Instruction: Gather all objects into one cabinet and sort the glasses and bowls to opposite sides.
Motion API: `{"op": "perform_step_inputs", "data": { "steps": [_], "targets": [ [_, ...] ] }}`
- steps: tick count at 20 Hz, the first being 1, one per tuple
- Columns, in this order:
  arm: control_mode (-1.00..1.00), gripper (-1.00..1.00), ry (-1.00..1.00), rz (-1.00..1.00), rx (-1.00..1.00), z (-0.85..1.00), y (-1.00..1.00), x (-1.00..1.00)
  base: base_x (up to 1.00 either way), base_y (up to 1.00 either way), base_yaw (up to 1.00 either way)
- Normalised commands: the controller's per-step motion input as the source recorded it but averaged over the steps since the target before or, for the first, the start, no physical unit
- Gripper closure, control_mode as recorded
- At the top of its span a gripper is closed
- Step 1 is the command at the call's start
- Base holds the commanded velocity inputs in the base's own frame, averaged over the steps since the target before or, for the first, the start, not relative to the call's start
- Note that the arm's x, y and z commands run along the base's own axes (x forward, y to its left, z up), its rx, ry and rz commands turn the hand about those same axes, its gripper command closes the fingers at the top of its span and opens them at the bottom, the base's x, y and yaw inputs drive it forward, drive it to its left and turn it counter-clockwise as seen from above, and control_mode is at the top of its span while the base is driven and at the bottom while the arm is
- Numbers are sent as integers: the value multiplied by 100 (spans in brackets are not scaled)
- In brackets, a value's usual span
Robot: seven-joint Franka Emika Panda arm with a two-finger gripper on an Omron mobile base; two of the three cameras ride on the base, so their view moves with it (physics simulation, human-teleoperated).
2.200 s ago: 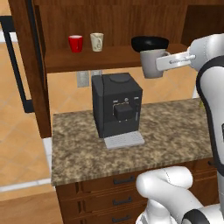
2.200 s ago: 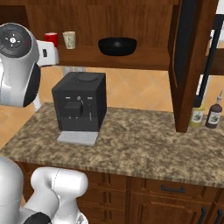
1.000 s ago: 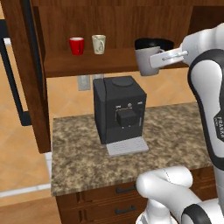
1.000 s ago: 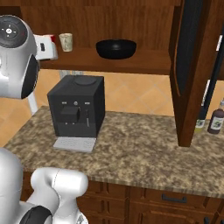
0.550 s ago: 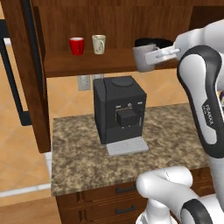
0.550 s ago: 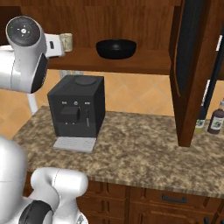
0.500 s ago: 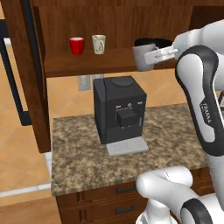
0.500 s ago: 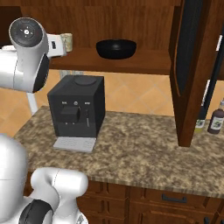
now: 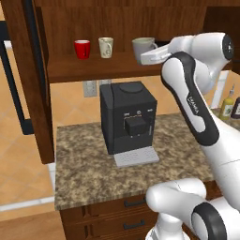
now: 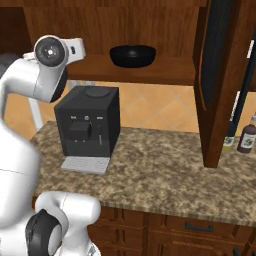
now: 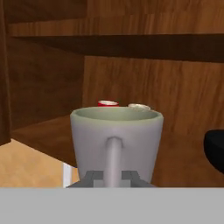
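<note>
The large grey mug hangs level with the cabinet's lower shelf, and my gripper is shut on its handle. In the hand view the mug is upright and close, its handle between my fingertips. The red cup and the cream mug stand on the shelf just left of it; their rims peek over the mug. The wide black bowl sits on the same shelf to the right, apart from the cups. It shows at the hand view's right edge.
A black coffee machine stands on the granite counter right under the shelf. The cabinet's black-panelled doors hang open at the left and the right. Bottles stand on the counter at the far right.
My arm has carried the grey mug leftward along the shelf front, closer to the cream mug. The camera shifted a little earlier on. The cups and bowl have not moved.
</note>
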Motion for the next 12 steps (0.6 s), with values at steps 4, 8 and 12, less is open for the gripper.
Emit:
{"op": "perform_step_inputs", "data": {
  "steps": [4,8,12],
  "targets": [
    [-100,100,-9,0,0,0,30,92,0,0,0],
    [-100,100,0,0,1,0,26,100,0,0,0],
    [-100,100,0,0,3,0,21,99,0,0,0]
  ]
}}
